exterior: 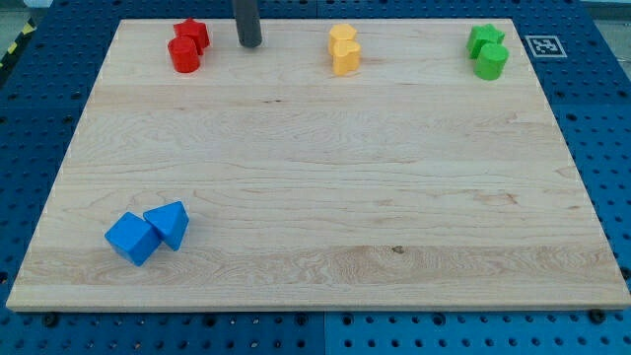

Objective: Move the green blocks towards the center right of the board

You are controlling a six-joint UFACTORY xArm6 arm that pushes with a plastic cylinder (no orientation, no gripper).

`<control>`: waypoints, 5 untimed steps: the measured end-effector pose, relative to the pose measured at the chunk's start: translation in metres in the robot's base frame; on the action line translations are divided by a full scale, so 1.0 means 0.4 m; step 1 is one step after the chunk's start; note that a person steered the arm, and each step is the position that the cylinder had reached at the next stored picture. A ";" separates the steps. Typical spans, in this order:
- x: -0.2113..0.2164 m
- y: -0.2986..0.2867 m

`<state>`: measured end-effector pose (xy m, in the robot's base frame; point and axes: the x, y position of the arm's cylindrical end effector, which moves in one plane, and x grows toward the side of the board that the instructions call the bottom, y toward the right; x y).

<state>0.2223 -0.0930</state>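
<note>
Two green blocks sit touching at the view's top right of the wooden board [315, 158]: a green star-shaped block [484, 38] and a green round block [491, 61] just below it. My tip [249, 43] is near the view's top edge, left of centre. It stands between the red blocks and the yellow blocks, far to the left of the green blocks and touching none.
Two red blocks [186, 46] sit touching at the top left. Two yellow blocks [344, 49] sit touching at the top centre. A blue cube [131, 238] and a blue triangular block [169, 223] sit touching at the bottom left. A marker tag [544, 45] lies off the board's top right corner.
</note>
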 end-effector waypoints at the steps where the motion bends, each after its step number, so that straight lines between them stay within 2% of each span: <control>1: -0.058 0.066; 3: -0.074 0.273; 5: -0.076 0.638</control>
<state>0.1918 0.1623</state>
